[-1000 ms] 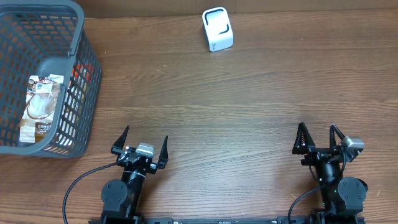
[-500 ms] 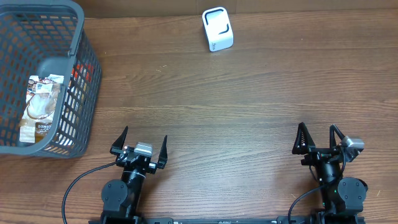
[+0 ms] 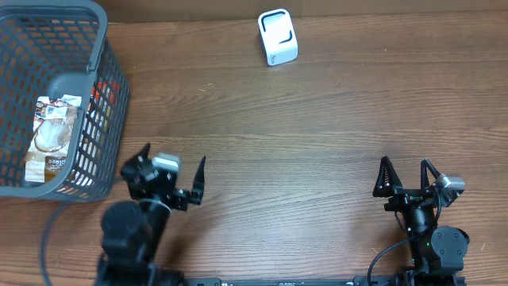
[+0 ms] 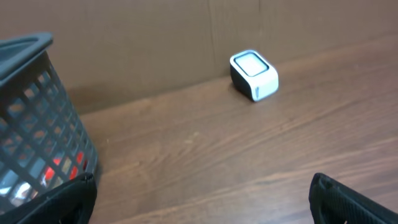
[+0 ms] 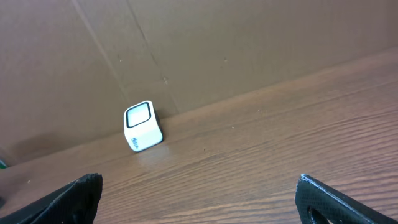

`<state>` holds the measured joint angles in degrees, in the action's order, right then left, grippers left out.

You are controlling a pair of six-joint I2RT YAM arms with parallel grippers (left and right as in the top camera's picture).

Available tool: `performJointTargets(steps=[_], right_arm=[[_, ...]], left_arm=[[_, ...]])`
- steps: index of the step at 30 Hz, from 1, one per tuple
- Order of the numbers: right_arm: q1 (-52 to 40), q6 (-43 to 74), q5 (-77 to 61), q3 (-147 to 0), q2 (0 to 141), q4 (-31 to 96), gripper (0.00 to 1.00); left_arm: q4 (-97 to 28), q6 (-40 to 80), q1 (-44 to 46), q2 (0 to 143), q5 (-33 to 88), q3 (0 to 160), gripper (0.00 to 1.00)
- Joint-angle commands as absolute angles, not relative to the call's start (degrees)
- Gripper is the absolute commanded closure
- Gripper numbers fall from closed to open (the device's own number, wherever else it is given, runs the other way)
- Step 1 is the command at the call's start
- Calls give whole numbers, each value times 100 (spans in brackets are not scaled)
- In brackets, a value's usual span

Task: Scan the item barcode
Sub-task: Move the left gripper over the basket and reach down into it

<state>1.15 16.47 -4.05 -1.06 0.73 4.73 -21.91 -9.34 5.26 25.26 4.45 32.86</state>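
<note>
The item, a brown and white snack packet (image 3: pixel 51 135), lies inside the grey mesh basket (image 3: pixel 109 75) at the far left. The white cube scanner (image 3: pixel 278 37) with a black-framed window stands at the table's back edge; it also shows in the left wrist view (image 4: pixel 254 74) and the right wrist view (image 5: pixel 143 126). My left gripper (image 3: pixel 175 152) hovers open just right of the basket, nothing between its fingers (image 4: pixel 202 182). Near the front right my right gripper (image 3: pixel 405 161) stands open and empty (image 5: pixel 199 180). Both point toward the back wall.
The basket's wall (image 4: pixel 37 118) fills the left of the left wrist view, with red packaging behind the mesh. A brown cardboard wall (image 5: pixel 249 43) closes off the back of the wooden table (image 3: pixel 317 135).
My left arm has swung left and a little forward, toward the basket's corner. The right arm, the scanner and the packet have not moved.
</note>
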Motion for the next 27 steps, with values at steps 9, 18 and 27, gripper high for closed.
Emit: performJointTargets(steps=[9, 18, 27], right_arm=[[163, 1643, -373, -47, 27, 454, 0], [163, 1643, -373, -47, 27, 454, 0], [163, 1643, -375, -47, 27, 454, 0]], left_arm=[[-6372, -799, 174, 6912, 757, 9948, 0], [-8678, -810, 40, 9443, 1632, 14217, 0], [-8838, 58, -523, 9579, 552, 14304, 0]])
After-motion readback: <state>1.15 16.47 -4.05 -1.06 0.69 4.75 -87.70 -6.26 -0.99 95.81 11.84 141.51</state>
